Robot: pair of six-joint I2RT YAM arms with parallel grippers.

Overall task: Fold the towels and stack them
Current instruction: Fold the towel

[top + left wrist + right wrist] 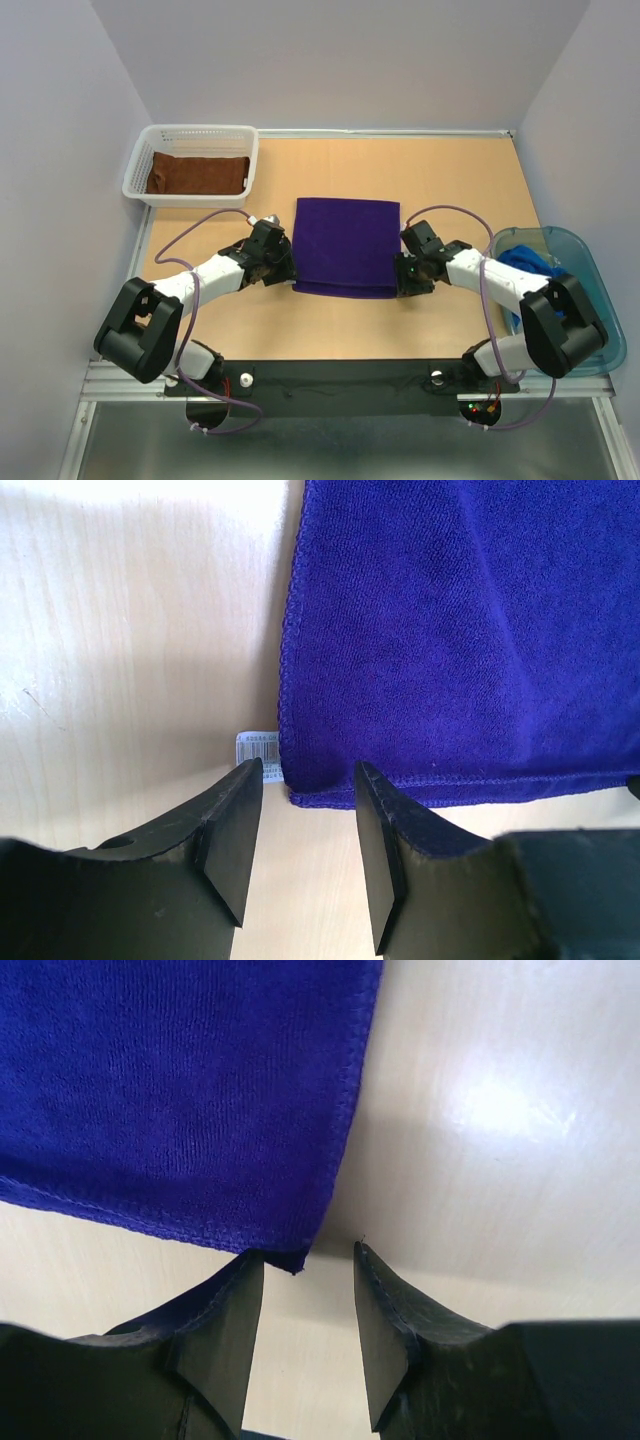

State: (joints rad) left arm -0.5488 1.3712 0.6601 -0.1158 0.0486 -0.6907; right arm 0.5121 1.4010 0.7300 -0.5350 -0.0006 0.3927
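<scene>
Purple towel [345, 245] lies flat on the tabletop [450, 170], with the left tool [308, 766] and right tool [309, 1251] both spread apart, holding nothing, at its near corners.

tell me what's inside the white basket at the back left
A folded rust-brown towel lies flat in the white basket, covering most of its floor. Nothing sits on top of it. Whether anything lies beneath the towel can't be seen.
</scene>
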